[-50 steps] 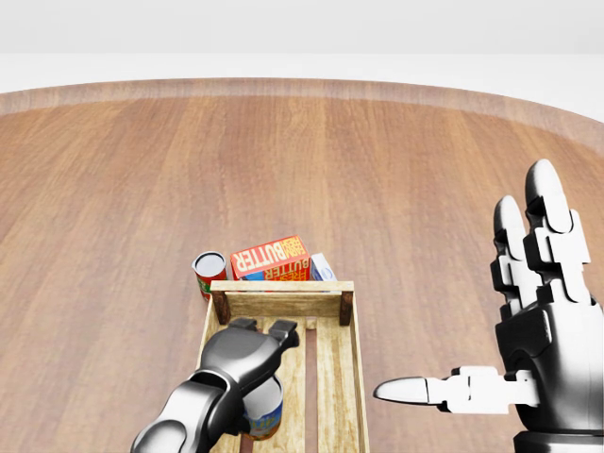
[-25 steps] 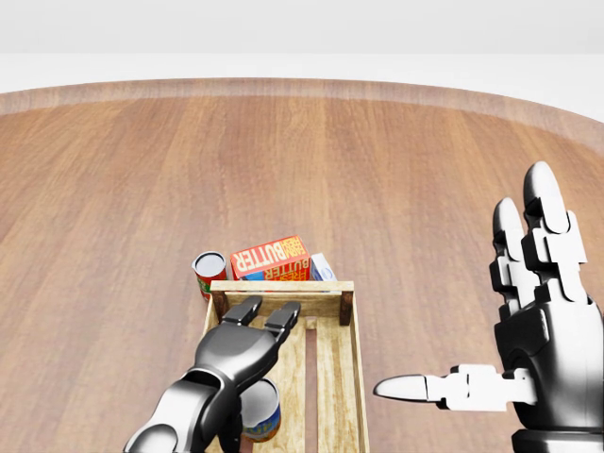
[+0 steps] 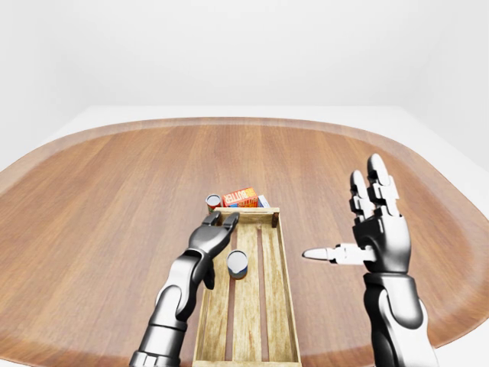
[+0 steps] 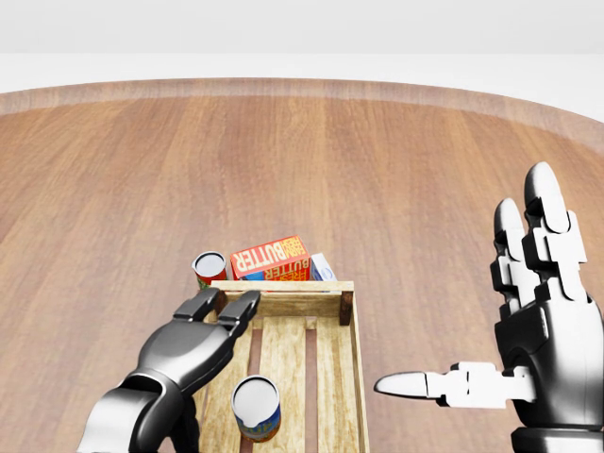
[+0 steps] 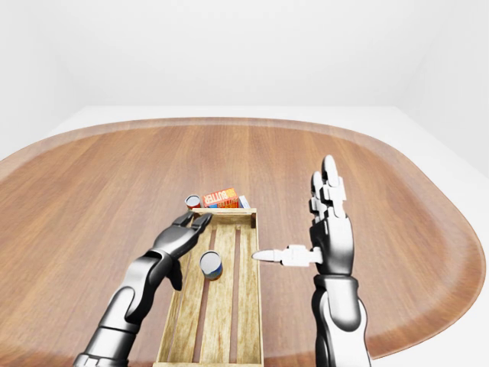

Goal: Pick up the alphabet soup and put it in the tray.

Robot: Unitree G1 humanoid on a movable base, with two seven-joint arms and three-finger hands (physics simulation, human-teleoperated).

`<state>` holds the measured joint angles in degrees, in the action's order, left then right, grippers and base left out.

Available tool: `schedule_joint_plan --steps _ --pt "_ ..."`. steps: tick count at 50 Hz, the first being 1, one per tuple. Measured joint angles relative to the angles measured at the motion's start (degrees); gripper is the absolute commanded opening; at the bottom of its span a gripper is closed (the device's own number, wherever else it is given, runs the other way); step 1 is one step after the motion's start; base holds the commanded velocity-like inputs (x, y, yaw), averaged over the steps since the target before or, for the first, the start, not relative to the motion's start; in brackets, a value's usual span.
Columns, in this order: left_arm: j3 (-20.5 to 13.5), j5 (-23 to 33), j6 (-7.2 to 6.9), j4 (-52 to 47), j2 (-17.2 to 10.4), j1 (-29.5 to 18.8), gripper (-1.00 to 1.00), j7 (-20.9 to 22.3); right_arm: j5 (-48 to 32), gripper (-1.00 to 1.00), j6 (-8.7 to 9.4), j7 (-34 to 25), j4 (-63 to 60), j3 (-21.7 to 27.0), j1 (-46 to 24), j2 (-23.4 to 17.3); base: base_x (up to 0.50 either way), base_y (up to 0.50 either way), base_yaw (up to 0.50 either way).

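Note:
The alphabet soup can (image 4: 257, 408) stands upright inside the wooden tray (image 4: 338, 377), near its left slats; it also shows in the left-eye view (image 3: 238, 264). My left hand (image 4: 203, 326) is open, its fingers spread over the tray's left rim, to the upper left of the can and apart from it. My right hand (image 4: 528, 311) is open, held upright to the right of the tray, thumb pointing left.
A second can with a red label (image 4: 209, 270), an orange butter box (image 4: 271, 259) and a small white-blue carton (image 4: 323, 268) lie just beyond the tray's top end. The round wooden table (image 4: 377, 160) spreads all around.
My left hand has opened, let go of the soup can and moved left off it. The can now stands uncovered in the tray. The right hand has not moved.

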<state>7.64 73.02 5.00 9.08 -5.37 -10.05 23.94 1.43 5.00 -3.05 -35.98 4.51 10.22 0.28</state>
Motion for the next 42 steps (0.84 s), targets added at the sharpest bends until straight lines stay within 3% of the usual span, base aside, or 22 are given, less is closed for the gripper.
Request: schedule_joint_plan --steps 11,20,42 --pt "-4.73 -6.20 0.00 -10.86 -1.92 3.38 1.00 4.93 -0.15 1.00 0.00 0.23 0.11 -0.32 -0.06 0.00 0.00 0.00 0.00" --pt "-10.62 -13.16 0.00 -18.71 -4.05 5.59 1.00 8.12 -0.21 1.00 0.00 0.30 -0.12 -0.53 0.08 0.02 0.00 0.00 0.00" --pt "-25.61 -30.64 0.00 -11.99 -9.25 12.14 1.00 2.06 -0.26 1.00 0.00 0.18 -1.37 -0.90 0.59 0.05 0.00 0.00 0.00"
